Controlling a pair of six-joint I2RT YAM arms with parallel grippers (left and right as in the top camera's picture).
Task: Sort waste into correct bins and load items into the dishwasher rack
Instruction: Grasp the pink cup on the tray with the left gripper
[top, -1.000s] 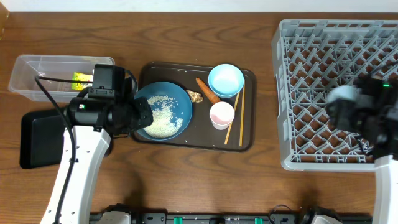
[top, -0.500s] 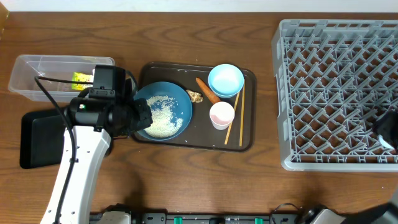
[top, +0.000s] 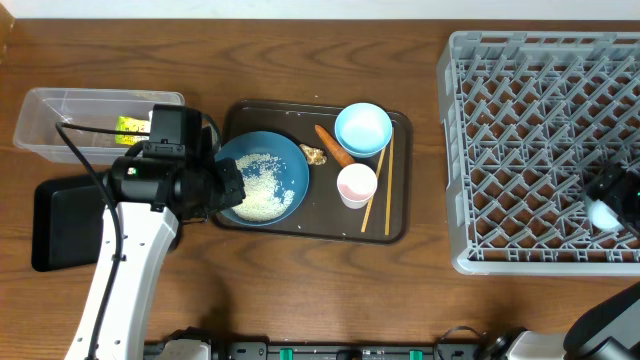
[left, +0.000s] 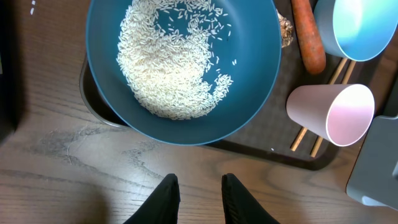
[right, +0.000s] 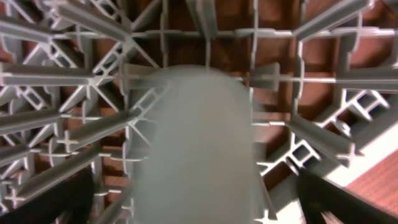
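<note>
No text, label, brand or number could be read. Printing was seen on the yellow-green wrapper (top: 128, 127) in the clear plastic tub (top: 45, 115), but too small to be made out.

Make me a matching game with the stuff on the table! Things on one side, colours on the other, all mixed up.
Things:
1. rice
2. carrot
3. rack
4. wrapper

Colours:
a. grey
b. white
c. yellow-green
d. orange

Pairs: 1-b, 2-d, 3-a, 4-c
</note>
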